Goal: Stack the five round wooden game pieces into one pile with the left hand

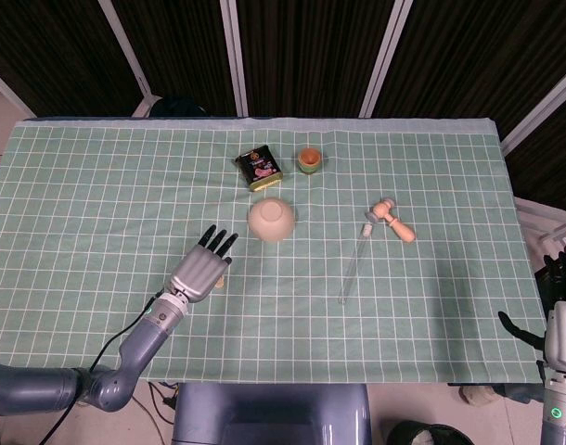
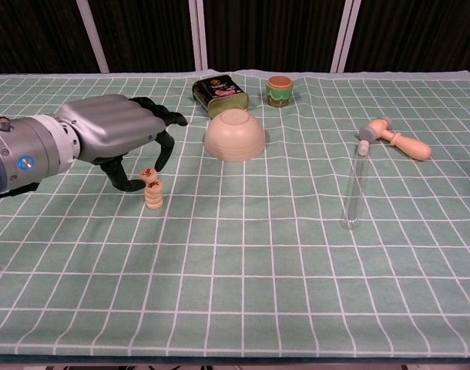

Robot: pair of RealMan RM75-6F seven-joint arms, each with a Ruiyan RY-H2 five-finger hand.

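The left hand has a smooth silver-grey metal back and black fingers with dark rounded tips. Behind it sits a pale grey cylindrical wrist bearing a small round blue mark with a white centre. The left forearm is smooth blue-grey, widening towards the elbow, and a thin black cable runs alongside it. The right hand shows dark fingers above a light grey wrist housing with a small green light near its lower end.
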